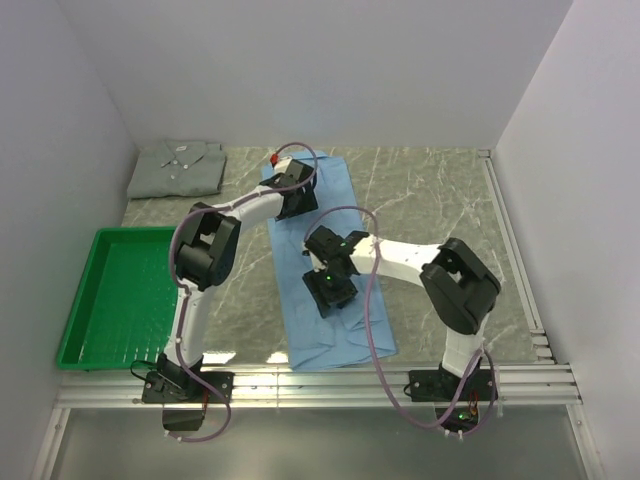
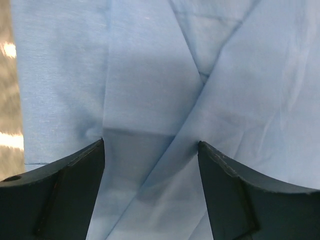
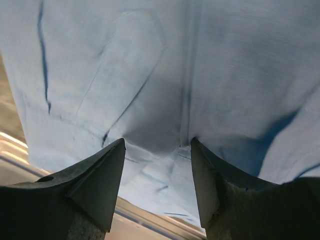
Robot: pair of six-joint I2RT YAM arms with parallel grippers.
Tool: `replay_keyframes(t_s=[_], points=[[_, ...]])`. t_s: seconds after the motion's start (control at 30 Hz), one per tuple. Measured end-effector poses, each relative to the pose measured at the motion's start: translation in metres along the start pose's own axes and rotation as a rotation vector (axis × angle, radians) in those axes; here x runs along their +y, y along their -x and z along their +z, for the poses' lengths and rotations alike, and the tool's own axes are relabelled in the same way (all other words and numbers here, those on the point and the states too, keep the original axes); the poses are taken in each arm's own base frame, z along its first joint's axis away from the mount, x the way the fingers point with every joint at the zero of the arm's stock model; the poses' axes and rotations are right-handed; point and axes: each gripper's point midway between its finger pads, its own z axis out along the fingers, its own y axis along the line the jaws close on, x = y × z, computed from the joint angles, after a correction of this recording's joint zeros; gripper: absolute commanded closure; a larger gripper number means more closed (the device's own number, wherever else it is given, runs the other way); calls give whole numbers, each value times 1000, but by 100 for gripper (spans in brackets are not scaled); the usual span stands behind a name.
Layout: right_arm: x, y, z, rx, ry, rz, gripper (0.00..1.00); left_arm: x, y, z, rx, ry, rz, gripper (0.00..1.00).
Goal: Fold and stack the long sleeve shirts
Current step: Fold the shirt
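From above, your left gripper (image 1: pixel 290 188) hangs over the far end of the light blue shirt (image 1: pixel 335 338), and your right gripper (image 1: pixel 330 293) over its middle. The grey-green shirt (image 1: pixel 178 168) lies folded well to the left gripper's left.

Left wrist: jaws wide apart, blue cloth below, nothing held.

Right wrist: jaws parted over the cloth, likewise empty.

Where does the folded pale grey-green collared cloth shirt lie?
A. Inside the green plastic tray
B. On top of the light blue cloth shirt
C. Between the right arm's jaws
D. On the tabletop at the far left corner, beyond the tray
D: the pale grey-green collared cloth shirt rests folded on the tabletop in the far left corner, behind the green plastic tray and apart from the light blue cloth shirt.
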Motion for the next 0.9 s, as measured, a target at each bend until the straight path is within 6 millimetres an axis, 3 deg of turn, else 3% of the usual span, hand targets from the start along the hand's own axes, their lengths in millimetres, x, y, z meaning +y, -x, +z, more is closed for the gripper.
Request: replay_keyframes(t_s=[0.13,0.27,0.37,0.43,0.5,0.6,0.73,0.8,0.9], points=[[22,22,6,-28,48,-28,37,6,22,14,-27,-12,13,18],[27,34,6,-53,54,-38,37,15,35,19,-32,-20,16,16],[25,37,2,-70,44,-43,37,21,42,17,-38,-20,7,15],[23,41,-7,-98,34,-45,36,25,46,3,-42,-34,-5,14],[21,46,-23,-150,33,-41,34,30,56,-18,-58,-48,-22,12],[10,51,-58,-251,25,-18,29,32,86,-70,-131,-97,-63,5],[-17,55,-104,-416,-7,44,25,34,130,-158,-268,-207,-136,2],[-30,54,-120,-477,-25,80,24,40,133,-193,-305,-250,-153,2],[-47,48,-137,-562,-49,125,24,54,118,-230,-310,-296,-152,2]])
